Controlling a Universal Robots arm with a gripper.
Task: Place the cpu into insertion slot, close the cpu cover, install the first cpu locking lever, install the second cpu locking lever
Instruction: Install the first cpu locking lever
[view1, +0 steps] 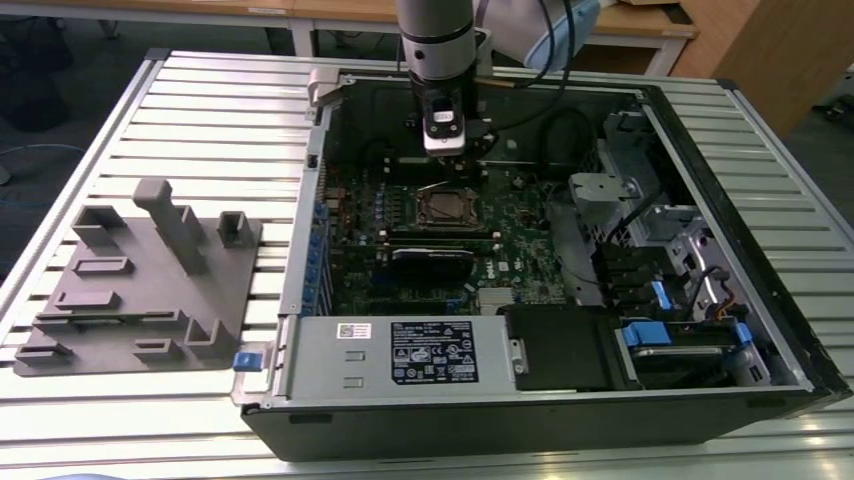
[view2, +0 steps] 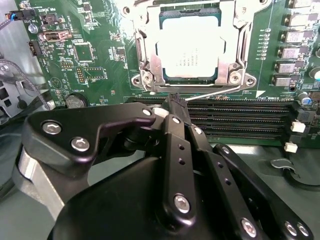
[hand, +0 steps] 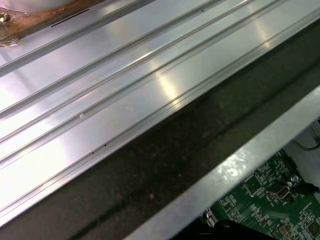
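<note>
In the second wrist view the cpu (view2: 190, 47) lies flat in the insertion slot (view2: 235, 77), its silver-grey top showing. The cpu cover (view2: 150, 55) lies down around it as a silvery frame. A thin wire locking lever (view2: 212, 91) runs along the socket edge nearest my gripper. My gripper (view2: 175, 99) is shut, its black fingertips pressed together right at that lever; I cannot tell whether they touch it. In the exterior view the gripper (view1: 445, 150) hangs inside the open computer case, just behind the insertion slot (view1: 445, 207).
Long black memory slots (view2: 240, 115) lie between the gripper and the socket. A grey parts fixture (view1: 134, 290) sits on the slatted table at the exterior view's left. The power supply (view1: 400, 350) and drive bays (view1: 667, 320) crowd the case front. The case wall (hand: 240, 165) borders the motherboard.
</note>
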